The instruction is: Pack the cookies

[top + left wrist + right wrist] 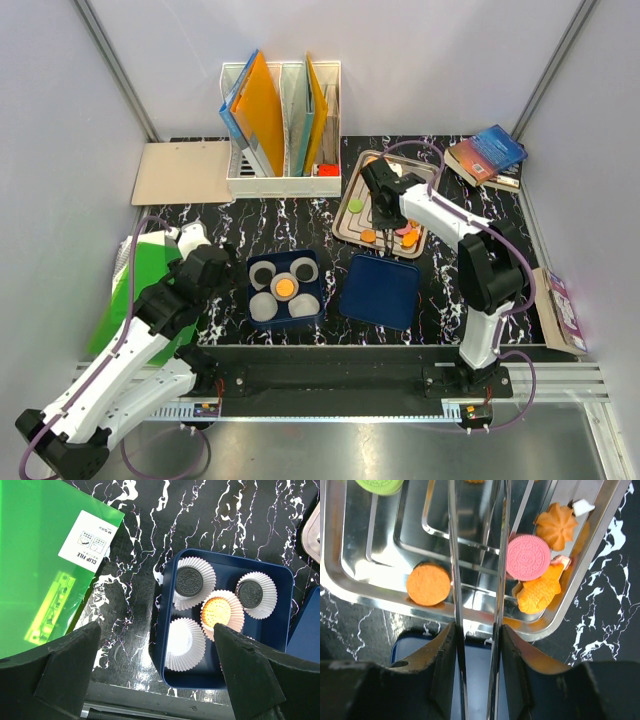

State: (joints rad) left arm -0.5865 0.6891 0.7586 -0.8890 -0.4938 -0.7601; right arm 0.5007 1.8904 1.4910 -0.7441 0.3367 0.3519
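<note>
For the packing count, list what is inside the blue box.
In the blue box: five paper cups; two hold black cookies, one an orange cookie, two look empty. Under the cups is hidden.

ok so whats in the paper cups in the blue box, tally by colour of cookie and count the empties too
black cookies: 2
orange cookie: 1
empty cups: 2
total: 5 cups in the blue box, 3 of them filled

Pale grey walls [450, 60] enclose a black, white-veined marble tabletop [290, 215] under even light.
</note>
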